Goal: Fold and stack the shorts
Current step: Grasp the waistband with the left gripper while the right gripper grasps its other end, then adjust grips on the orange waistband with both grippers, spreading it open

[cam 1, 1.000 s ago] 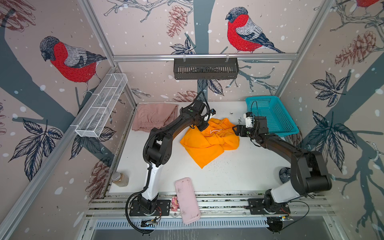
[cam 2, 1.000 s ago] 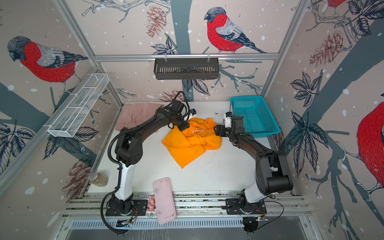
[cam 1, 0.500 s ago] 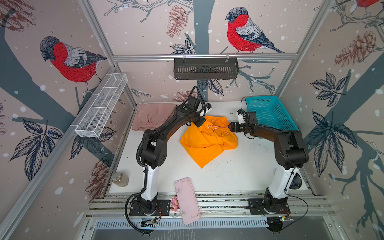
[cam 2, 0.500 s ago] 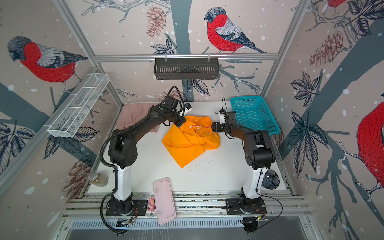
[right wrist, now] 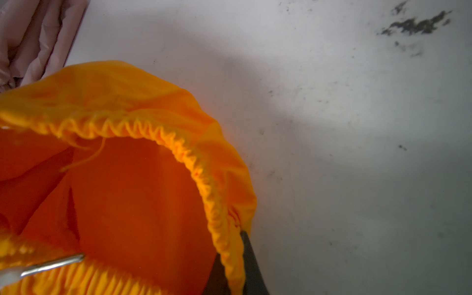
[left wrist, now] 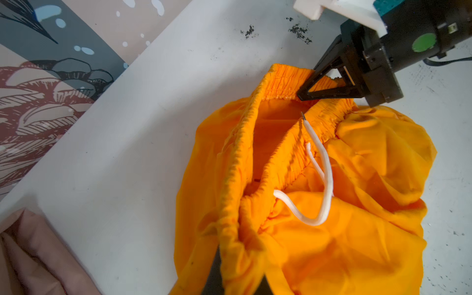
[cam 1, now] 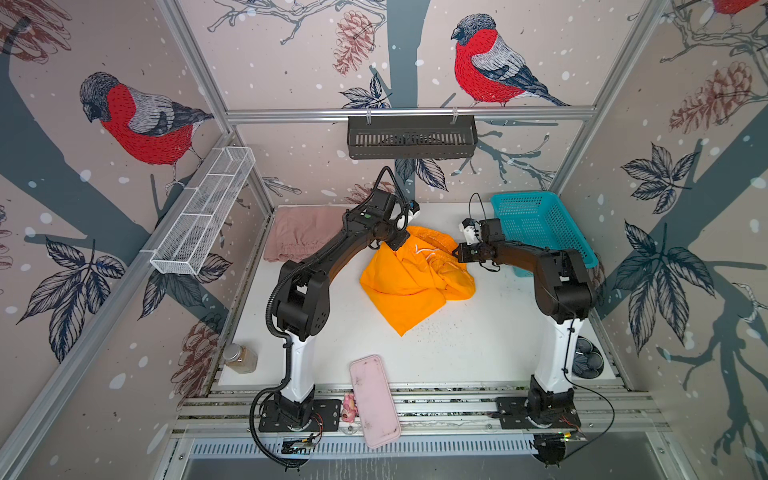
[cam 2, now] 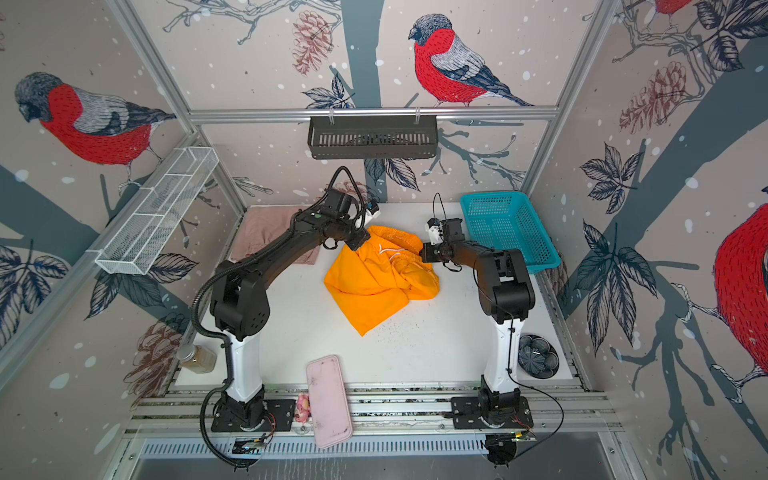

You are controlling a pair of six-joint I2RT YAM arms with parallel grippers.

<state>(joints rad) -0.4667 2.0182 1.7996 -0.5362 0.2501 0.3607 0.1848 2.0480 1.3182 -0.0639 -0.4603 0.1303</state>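
My left hand [cam 1: 394, 246] is clenched on the elastic waistband of the orange shorts [cam 1: 411, 286], gripping the end that sits on the left in both top views. My right hand [cam 1: 458, 253] is pinched tight on the opposite end of the same waistband, its fingers [left wrist: 329, 93] meeting on the gathered cloth. Between my two hands the waist gapes open, and a white drawstring [left wrist: 325, 178] loops out of it. The rest of the orange shorts lie crumpled near the middle of the white desk [cam 1: 478, 345], with one corner pointing toward the front edge. The pink shorts [cam 1: 301, 237] lie flat in the far left corner of the desk, apart from the orange pair. A teal basket [cam 1: 540, 224] stands at the far right, just behind my right arm.
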